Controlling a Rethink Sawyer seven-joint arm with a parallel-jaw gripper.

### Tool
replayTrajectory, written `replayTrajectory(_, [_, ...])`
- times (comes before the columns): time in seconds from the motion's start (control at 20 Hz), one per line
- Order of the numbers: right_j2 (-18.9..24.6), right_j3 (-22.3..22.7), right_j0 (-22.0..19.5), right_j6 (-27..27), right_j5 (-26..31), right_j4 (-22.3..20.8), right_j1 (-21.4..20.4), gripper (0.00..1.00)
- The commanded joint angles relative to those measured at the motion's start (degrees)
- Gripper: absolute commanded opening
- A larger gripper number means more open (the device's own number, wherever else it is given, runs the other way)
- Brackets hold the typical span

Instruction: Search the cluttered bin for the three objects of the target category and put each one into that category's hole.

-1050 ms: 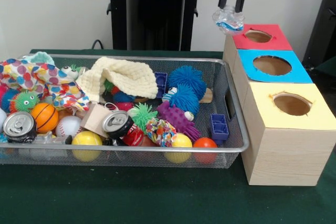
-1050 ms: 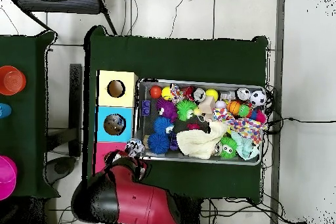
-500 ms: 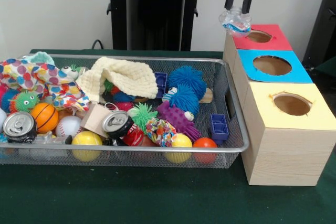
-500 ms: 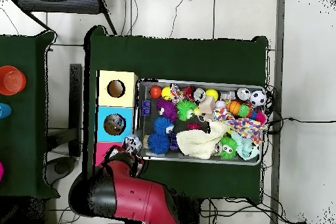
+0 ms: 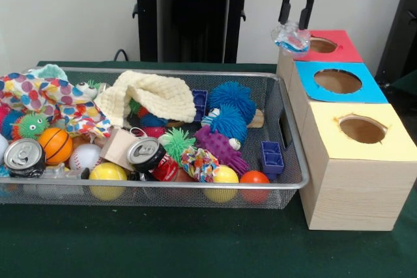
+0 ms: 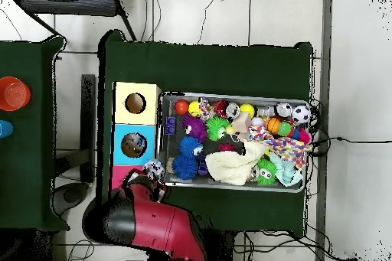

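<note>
My gripper [image 5: 294, 25] hangs at the near-left corner of the red-topped box [image 5: 339, 53], shut on a crumpled clear plastic piece with blue and red print [image 5: 291, 36]. The piece is just left of the red box's round hole [image 5: 320, 45], above the box's edge. In the overhead view the plastic piece [image 6: 154, 169] shows beside the red arm [image 6: 149, 216], which covers most of the red box. The wire bin [image 5: 291, 131] holds two crushed cans [image 5: 146, 154] [image 5: 24, 157], balls, spiky toys and cloths.
A blue-topped box [image 5: 337, 81] and a yellow-topped box [image 5: 362, 129], each with a round hole, stand in a row with the red one, right of the bin. A cream knitted cloth [image 5: 156, 96] lies over items in the bin. The table has a green cover [image 5: 195, 245].
The gripper has carried the plastic piece to the right and slightly down, from beside the red box to its hole's left edge. Nothing in the bin has moved.
</note>
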Motion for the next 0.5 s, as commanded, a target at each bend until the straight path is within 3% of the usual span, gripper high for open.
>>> replayTrajectory(0.05, [2.3,-5.0,2.2,14.2,-1.1,4.0,3.9,0.0])
replayTrajectory(0.5, [-0.8,-9.2,6.6,15.7,3.2,5.9,5.3,0.0])
